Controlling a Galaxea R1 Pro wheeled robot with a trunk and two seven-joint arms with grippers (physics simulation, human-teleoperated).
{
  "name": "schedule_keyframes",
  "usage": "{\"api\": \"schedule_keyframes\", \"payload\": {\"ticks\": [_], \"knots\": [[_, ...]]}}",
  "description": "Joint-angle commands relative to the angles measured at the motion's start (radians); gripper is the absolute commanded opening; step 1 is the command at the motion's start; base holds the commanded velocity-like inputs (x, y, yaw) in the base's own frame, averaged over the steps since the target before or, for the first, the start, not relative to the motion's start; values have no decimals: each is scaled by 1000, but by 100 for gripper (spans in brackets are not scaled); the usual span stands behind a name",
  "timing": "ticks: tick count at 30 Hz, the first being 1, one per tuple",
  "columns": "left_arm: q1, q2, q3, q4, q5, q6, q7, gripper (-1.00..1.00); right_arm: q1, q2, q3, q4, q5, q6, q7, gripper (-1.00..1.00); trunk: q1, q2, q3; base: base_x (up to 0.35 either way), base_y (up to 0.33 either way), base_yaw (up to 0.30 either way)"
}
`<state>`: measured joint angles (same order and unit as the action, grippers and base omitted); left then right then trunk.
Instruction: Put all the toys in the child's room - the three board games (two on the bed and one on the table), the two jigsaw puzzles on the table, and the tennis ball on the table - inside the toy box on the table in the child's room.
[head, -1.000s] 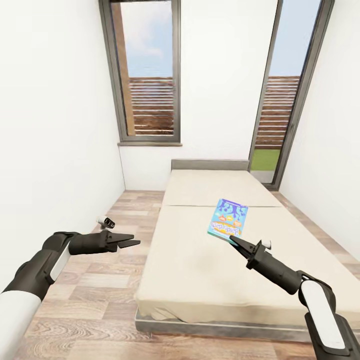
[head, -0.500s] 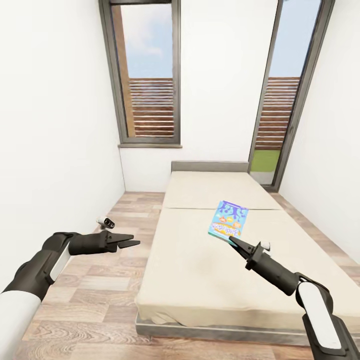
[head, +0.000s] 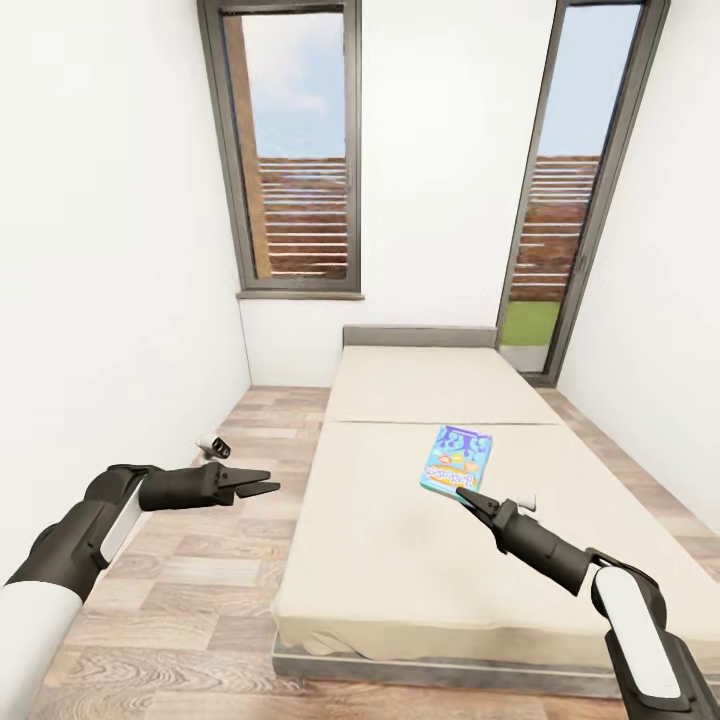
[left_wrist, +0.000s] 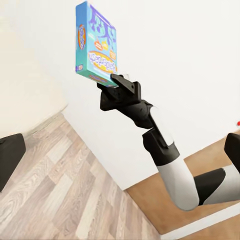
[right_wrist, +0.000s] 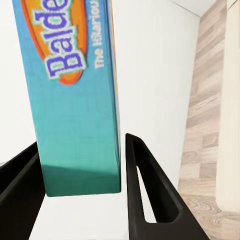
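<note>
Item: blue board game (head: 457, 461), flat printed box. Held in the air by the right gripper, above the bed (head: 380, 560), at about 1 o'clock from the robot.

Item: right gripper (head: 468, 498). Fingers apart, straddling the near end of the box; in the right wrist view one finger (right_wrist: 145, 195) stands beside the box's short edge (right_wrist: 80, 165) and the other flanks the opposite side. The box is clamped at its near end.

Item: left gripper (head: 262, 482). Fingers slightly apart, holding nothing, hovering over the wood floor (head: 190, 570) at about 10 o'clock, well apart from the bed.

Change noted: over the last second the right gripper has moved a little lower, already holding the box's near end. The box itself has moved along with the gripper. The left arm has kept its pose.

Meaning for the task: judged as the carrying phase for this game. Next requirement is probably to keep the grip and carry the box to the bin. Carrying it to the bin remains undone.

Other: small white camera (head: 213, 446) on the left gripper's wrist; two tall windows (head: 296, 150) at 12 o'clock.
</note>
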<state>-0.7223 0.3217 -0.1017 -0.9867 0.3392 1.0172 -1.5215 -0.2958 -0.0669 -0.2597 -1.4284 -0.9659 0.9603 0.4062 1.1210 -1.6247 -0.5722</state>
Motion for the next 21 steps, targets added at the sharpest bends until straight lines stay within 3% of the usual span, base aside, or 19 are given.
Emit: {"api": "schedule_keyframes", "payload": {"ticks": [1,11,21], "knots": [[-2,1,-2,0,1,11,-1,100,-1,1,-2,0,8,4,6,-100,-4,7,2,0,0,0],[-6,-2,-2,0,2,10,-2,100,-1,5,-4,-1,11,2,-1,-100,-42,77,34,0,0,-6],[-6,-5,-4,0,1,11,1,100,-1,-3,-7,1,7,1,-1,-100,-81,147,68,0,0,-222]]}}
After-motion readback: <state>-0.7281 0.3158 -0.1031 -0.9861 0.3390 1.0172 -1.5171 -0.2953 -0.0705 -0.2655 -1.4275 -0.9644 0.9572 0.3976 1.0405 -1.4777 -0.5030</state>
